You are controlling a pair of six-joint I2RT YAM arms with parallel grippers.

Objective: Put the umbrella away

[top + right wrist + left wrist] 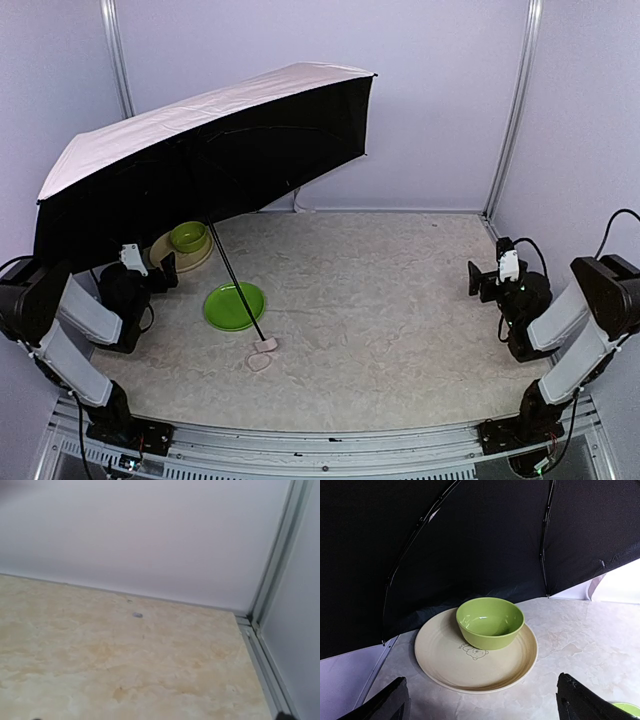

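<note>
Left gripper (pixel 165 268) is spread wide and empty, and my wrist view shows the fingers (pixel 385 702) far apart. A green bowl (pixel 490 622) on a cream plate (pixel 440 660) sits just beyond it. The umbrella (pixel 200 150) is open, with its canopy tilted over my left arm and its handle (pixel 262 352) on the table to the gripper's right and a bit nearer. The green plate (pixel 235 305) is between. The shaft (pixel 235 280) slants from the handle up and far-left. Right gripper (pixel 478 278) is wide open, empty and well apart. I judge the left arm nearer.
</note>
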